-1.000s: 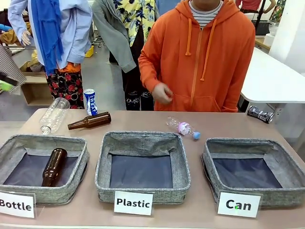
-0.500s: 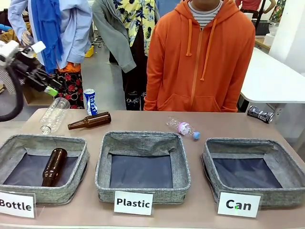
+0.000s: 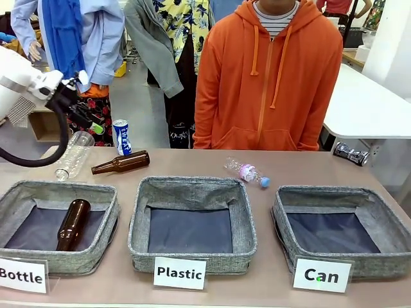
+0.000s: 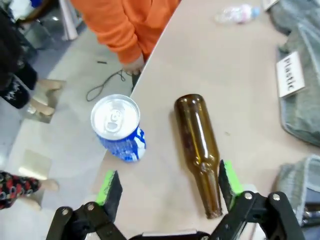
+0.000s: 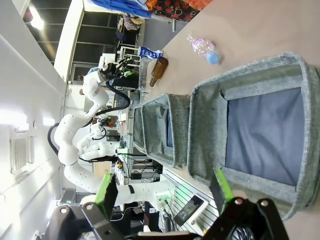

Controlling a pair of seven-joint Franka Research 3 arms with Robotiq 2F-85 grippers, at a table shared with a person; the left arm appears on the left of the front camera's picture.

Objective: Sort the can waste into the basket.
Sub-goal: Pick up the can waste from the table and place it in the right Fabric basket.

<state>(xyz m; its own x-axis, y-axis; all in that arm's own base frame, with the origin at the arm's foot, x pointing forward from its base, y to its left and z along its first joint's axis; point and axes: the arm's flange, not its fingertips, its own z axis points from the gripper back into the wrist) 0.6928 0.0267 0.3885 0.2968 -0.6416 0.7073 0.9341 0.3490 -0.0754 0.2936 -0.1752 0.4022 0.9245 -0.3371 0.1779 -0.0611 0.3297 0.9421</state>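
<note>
The small blue-and-white metal drink can [image 3: 121,136] stands upright at the far left edge of the desk [image 3: 302,168], just beside a brown glass bottle [image 3: 121,163] that lies on its side. A second, dark can [image 3: 351,154] lies near the far right corner. Both are well apart from the square grey fabric basket [image 3: 340,192] behind the white "Can" sign [image 3: 322,274].

The blue can is probably light and thin-walled, so a hard squeeze would crumple it. Its sides look smooth and could slip. The best hold seems to be across the middle of the body, below the lid rim.

The left claw [image 3: 93,125] hangs above that corner with its jaws wide apart and holds nothing. In the left wrist view the can [image 4: 119,127] sits off-centre, towards one green pad [image 4: 107,182], so the claw [image 4: 167,180] needs to centre before closing. The right claw [image 5: 164,190] is also wide open and empty, near the basket [image 5: 200,140].
</note>
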